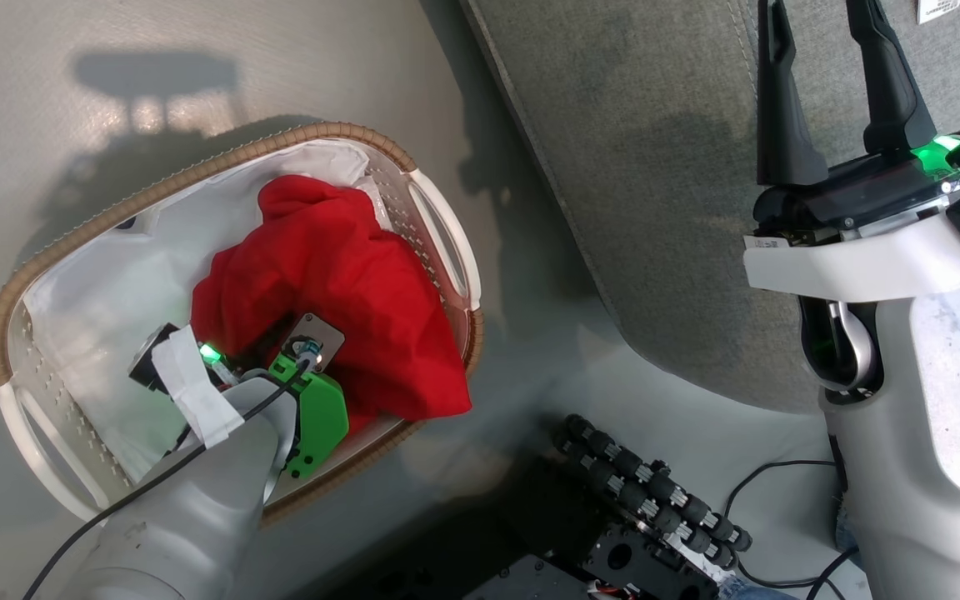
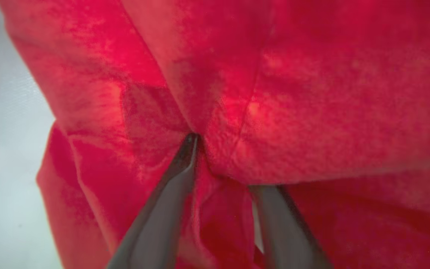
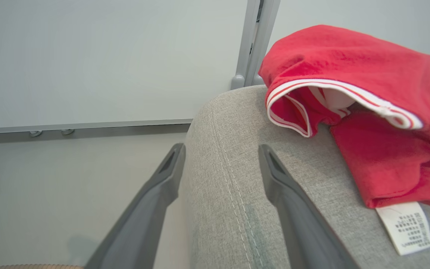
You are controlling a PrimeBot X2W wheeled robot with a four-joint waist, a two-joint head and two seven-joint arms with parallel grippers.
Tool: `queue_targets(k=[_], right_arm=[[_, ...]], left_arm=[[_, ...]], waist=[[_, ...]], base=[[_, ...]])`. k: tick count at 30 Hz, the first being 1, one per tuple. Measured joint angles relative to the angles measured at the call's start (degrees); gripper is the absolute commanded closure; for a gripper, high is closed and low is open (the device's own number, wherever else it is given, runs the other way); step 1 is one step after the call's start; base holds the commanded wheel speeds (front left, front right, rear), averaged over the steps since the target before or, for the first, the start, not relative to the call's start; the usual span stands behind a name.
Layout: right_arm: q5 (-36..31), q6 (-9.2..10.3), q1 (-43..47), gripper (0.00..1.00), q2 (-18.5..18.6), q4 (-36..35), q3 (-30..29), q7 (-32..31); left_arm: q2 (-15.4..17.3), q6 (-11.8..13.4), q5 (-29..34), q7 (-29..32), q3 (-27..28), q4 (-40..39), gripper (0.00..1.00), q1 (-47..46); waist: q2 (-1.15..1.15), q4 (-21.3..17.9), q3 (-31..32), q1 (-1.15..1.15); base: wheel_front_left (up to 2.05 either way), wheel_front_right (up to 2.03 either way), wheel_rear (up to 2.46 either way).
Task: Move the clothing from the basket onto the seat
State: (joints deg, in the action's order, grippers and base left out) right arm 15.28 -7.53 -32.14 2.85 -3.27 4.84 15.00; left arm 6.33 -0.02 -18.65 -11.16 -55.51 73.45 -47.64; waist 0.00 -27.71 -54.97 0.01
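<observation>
At left, the basket [image 1: 347,131] stood on the floor [image 1: 522,250] with its white liner [image 1: 113,283] showing. The plain red garment [image 1: 338,267] lay heaped in the basket's right half, one edge draped over the near rim. My left gripper [image 2: 226,168] reached down into this heap. Its fingers [image 2: 170,194] were sunk in the red cloth with a fold lying between them; they were closing but had not yet clamped that fold. Right of the basket, across a strip of floor, lay the seat [image 1: 655,167]. My right gripper [image 1: 813,12] hung over the seat's rounded edge, jaws wide apart and holding nothing. At far right, the striped red garment [image 3: 349,59] rested on the seat, its white tag [image 3: 405,228] flat on the cushion.
</observation>
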Motion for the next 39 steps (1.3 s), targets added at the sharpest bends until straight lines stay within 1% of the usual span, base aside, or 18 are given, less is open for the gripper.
queue_targets(k=[1, 10, 18, 20, 32, 35, 39], right_arm=[[-0.01, 0.0, -0.05, 0.0, 0.0, -0.12, 0.03, 0.0], [-1.92, 0.0, -0.04, 0.0, -0.01, 0.14, -0.44, 0.0], [-5.68, 0.0, 0.65, 0.0, -0.04, 1.58, -1.44, 0.0], [-6.59, 0.0, 1.06, 0.0, -0.07, 1.91, -1.57, 0.0], [-12.18, 0.0, 4.98, 0.0, -0.09, 4.63, -4.09, 0.0], [-13.28, 0.0, 6.66, 0.0, -0.09, 5.26, -4.57, 0.0], [-14.47, 0.0, 9.05, 0.0, -0.09, 6.3, -5.21, 0.0]], left_arm=[[-0.03, 0.02, -0.27, -0.07, 0.14, 0.02, 1.0, -0.03], [-1.25, -0.94, -0.97, -2.41, -0.48, -0.48, 1.0, 0.09], [-2.31, -2.07, -1.43, -3.61, -1.13, -3.63, 1.0, 1.43], [-2.46, -2.25, -1.67, -3.65, -0.96, -4.99, 1.0, 1.87], [-2.98, -3.03, -1.94, -3.97, 1.88, -19.83, 1.0, 7.32], [-2.6, -3.64, -1.59, -3.97, 2.48, -22.61, 1.0, 8.72], [-1.33, -4.38, -0.79, -3.97, 3.54, -26.04, 1.0, 9.56]], waist=[[0.0, 0.06, 0.0, 0.0], [0.0, 2.1, 1.92, 0.0], [0.0, 5.22, 6.0, 0.0], [0.0, 6.07, 7.29, 0.0], [0.0, 11.95, 17.65, 0.0], [0.0, 13.35, 20.7, -0.01], [0.0, 15.19, 24.98, -0.01]], base=[[0.0, 0.0, 0.0], [0.0, 0.0, 0.0], [0.0, 0.0, 0.0], [0.0, 0.0, 0.0], [0.0, 0.0, 0.0], [0.0, 0.0, 0.0], [0.0, 0.0, 0.0]])
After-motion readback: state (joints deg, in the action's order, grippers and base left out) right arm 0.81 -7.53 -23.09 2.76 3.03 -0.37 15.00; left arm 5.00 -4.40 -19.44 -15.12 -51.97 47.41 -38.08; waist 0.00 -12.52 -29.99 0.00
